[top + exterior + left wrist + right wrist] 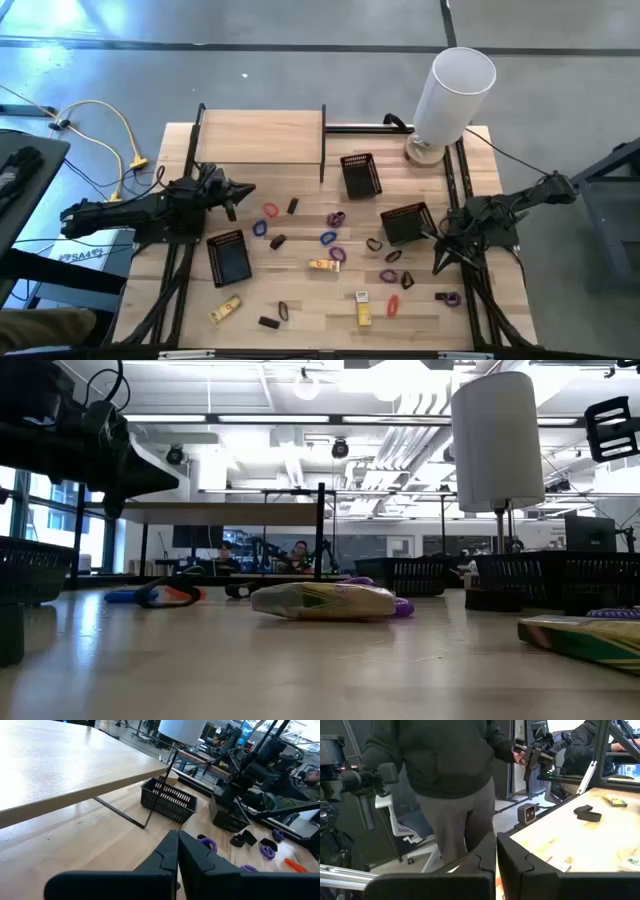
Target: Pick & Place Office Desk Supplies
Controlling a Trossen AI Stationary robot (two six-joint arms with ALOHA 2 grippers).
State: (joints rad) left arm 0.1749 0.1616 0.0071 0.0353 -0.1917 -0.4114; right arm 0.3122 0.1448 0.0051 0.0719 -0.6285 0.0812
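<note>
The supplies lie scattered across the middle and near part of the worktop point(300, 135), none of them in a tray yet. Taking the central mesh tray point(361, 176) as the landmark, the blue loop point(260, 228), the red loop point(270, 210) and a small black block point(293, 206) lie to its left and toward the near edge.

These three are the pieces closest to the left end effector point(238, 190). They lie just beyond its tip, a little nearer the front edge than the tip itself. The black block's long axis runs roughly front to back. The left arm looks the better placed for a first pick.

The left arm lies low and nearly level, stretched in from the left edge and pointing toward the central mesh tray. Its fingers point(172, 855) are pressed together on nothing.

The right end effector point(440, 262) sits at the right edge, beside the second mesh tray point(405, 223). Its fingers point(492, 857) are likewise pressed together and empty, and its wrist camera looks off the worktop at a person point(450, 780) standing there. A purple loop point(388, 275) and a yellow packet point(323, 265) lie to its left.
</note>
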